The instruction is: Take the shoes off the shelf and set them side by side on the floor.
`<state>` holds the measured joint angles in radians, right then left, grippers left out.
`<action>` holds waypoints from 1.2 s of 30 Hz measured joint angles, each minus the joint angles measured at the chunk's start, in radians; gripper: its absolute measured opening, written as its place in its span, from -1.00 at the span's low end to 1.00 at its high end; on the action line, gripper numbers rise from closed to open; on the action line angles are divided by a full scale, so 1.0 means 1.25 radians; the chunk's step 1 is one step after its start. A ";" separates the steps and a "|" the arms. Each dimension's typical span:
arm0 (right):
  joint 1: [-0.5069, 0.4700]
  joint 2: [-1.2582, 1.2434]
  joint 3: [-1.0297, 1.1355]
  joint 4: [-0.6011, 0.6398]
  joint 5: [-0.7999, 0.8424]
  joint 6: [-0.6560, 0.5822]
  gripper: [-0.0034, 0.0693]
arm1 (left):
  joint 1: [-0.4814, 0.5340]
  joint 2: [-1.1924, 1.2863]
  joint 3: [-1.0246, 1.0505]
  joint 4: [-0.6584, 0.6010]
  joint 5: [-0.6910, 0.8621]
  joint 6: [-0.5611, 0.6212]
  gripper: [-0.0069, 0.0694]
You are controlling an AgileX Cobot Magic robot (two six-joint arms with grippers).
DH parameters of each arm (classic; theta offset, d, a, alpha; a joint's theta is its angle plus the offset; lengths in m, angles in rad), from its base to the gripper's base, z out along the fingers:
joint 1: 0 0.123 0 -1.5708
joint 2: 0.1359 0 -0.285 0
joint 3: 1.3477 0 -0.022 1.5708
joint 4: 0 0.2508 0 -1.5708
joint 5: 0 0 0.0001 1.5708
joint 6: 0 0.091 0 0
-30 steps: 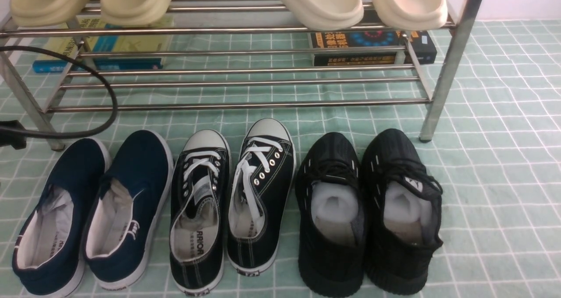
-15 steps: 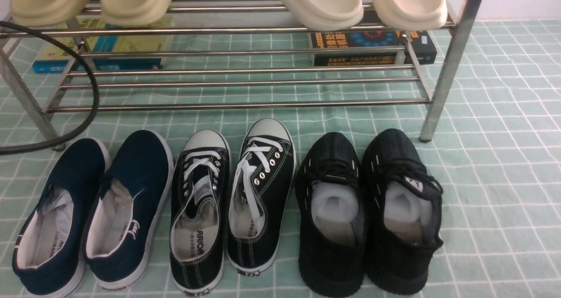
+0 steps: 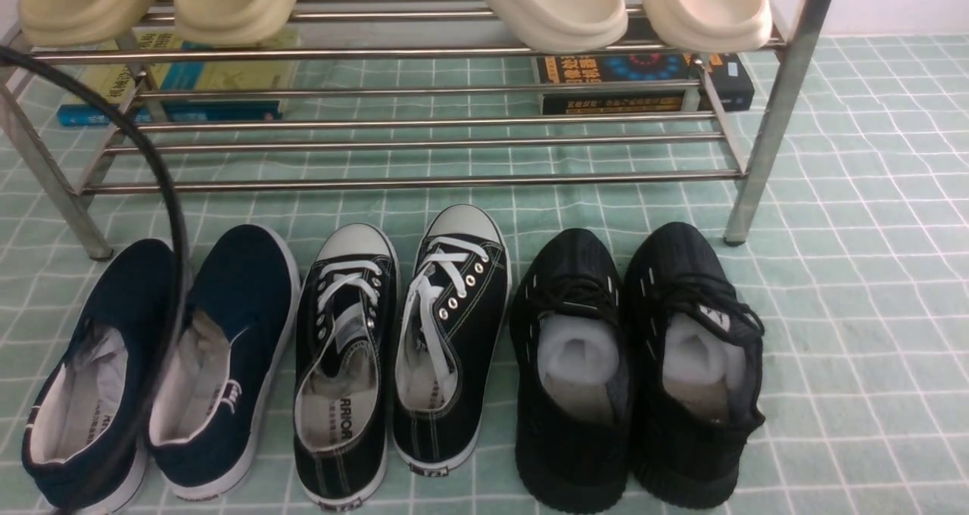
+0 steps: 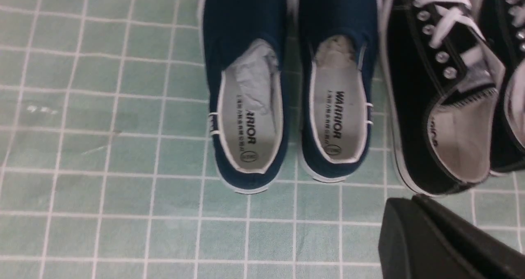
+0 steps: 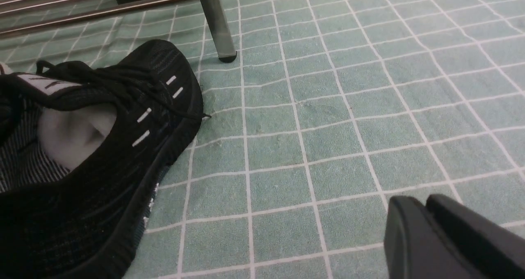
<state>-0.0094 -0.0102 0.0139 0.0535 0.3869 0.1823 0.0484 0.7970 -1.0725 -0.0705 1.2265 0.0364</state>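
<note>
My left gripper (image 4: 447, 242) shows only as a dark block at the lower right of the left wrist frame; whether its fingers stand wide or narrow, I cannot tell. My right gripper (image 5: 451, 242) appears likewise at the lower right of the right wrist frame, spread unreadable. Neither holds anything visible.

The black canvas lace-up sneakers with white laces and toe caps (image 3: 401, 348) sit at lower centre of the front frame, side by side on the pale green gridded floor (image 3: 855, 310), between navy slip-ons (image 3: 163, 363) and black knit sneakers (image 3: 640, 363). The steel-bar shelf (image 3: 409, 182) crosses the upper frame; its lower tier is bare.

Judgement: placement complete; only withdrawal remains.
</note>
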 joint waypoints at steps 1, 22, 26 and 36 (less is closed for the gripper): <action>0.000 0.000 0.000 -0.001 0.006 -0.013 -0.69 | -0.040 -0.036 0.015 0.002 -0.002 0.021 -0.82; 0.000 0.000 -0.001 -0.012 0.006 -0.160 -0.63 | -0.123 -0.267 0.393 -0.144 -0.300 0.056 -0.82; 0.000 0.000 -0.001 -0.012 0.006 -0.160 -0.63 | -0.123 -0.266 0.472 -0.186 -0.511 0.056 -0.81; 0.000 0.000 -0.001 -0.017 0.006 -0.160 -0.60 | -0.123 -0.265 0.544 -0.195 -0.643 0.056 -0.79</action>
<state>-0.0094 -0.0102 0.0130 0.0325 0.3943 -0.0171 -0.1050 0.4658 -0.3924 -0.3141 0.4230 0.1058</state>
